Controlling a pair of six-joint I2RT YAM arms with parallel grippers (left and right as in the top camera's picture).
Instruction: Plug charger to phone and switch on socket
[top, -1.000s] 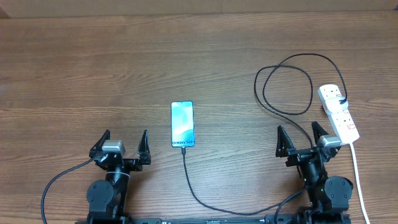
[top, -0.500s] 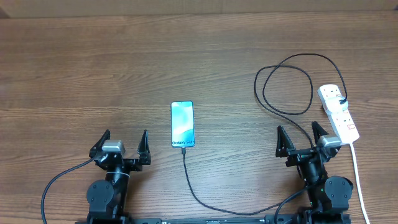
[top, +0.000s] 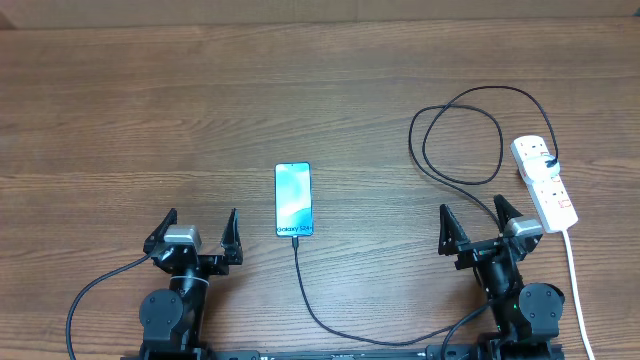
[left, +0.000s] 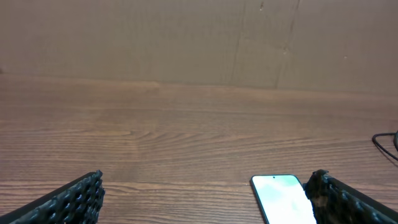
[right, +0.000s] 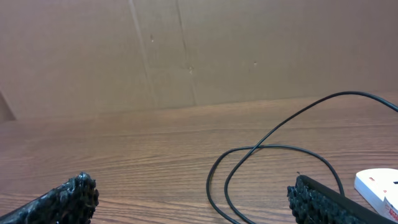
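Observation:
The phone (top: 293, 199) lies flat at mid-table with its blue screen lit, and its top end shows in the left wrist view (left: 280, 198). The charger (top: 296, 255), a thin black cable, meets the phone's near edge, runs along the front of the table, loops at the right (right: 208, 183) and ends at a black plug in the socket (top: 546, 182). A corner of this white strip shows in the right wrist view (right: 375, 183). My left gripper (top: 199, 222) is open, left of the phone. My right gripper (top: 472, 212) is open in front of the loop, front-left of the socket. Neither holds anything.
The socket's thick white cord (top: 575, 280) runs toward the front edge at the far right, beside my right arm. A brown cardboard wall (left: 199, 37) stands along the back of the wooden table (top: 150, 110).
My right gripper has shifted slightly to the left. The left gripper, phone, cable and socket have not moved.

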